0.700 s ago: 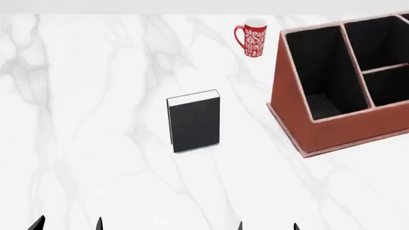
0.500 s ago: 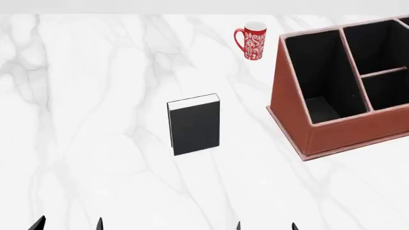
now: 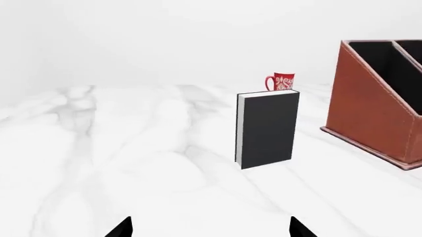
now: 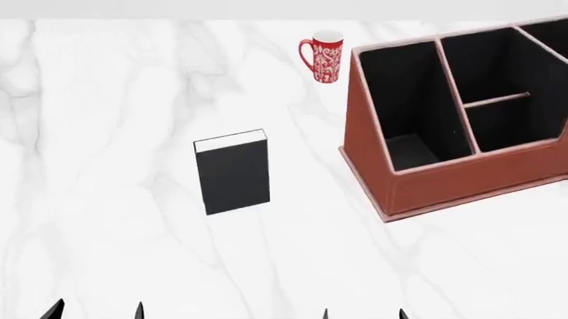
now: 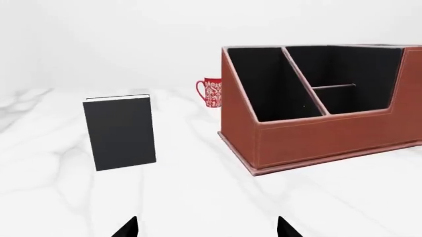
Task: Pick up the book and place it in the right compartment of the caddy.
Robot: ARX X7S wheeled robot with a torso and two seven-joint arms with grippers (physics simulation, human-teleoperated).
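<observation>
Left gripper [image 4: 96, 310] sits low at the near edge of the marble table [image 4: 106, 133], only two black fingertips showing, spread wide with nothing between them. The book [image 4: 233, 173] stands upright on the table just ahead, black cover toward the robot, well apart from both grippers; red patterned mug [image 4: 323, 56] is farther back, and the caddy [image 4: 443, 179] is to the book's right with its black-lined compartments open on top. Right gripper [image 4: 364, 314] is also at the near edge, tips parted, holding nothing.

Both grippers [image 4: 96, 310] [image 4: 365, 314] open, empty, low.
</observation>
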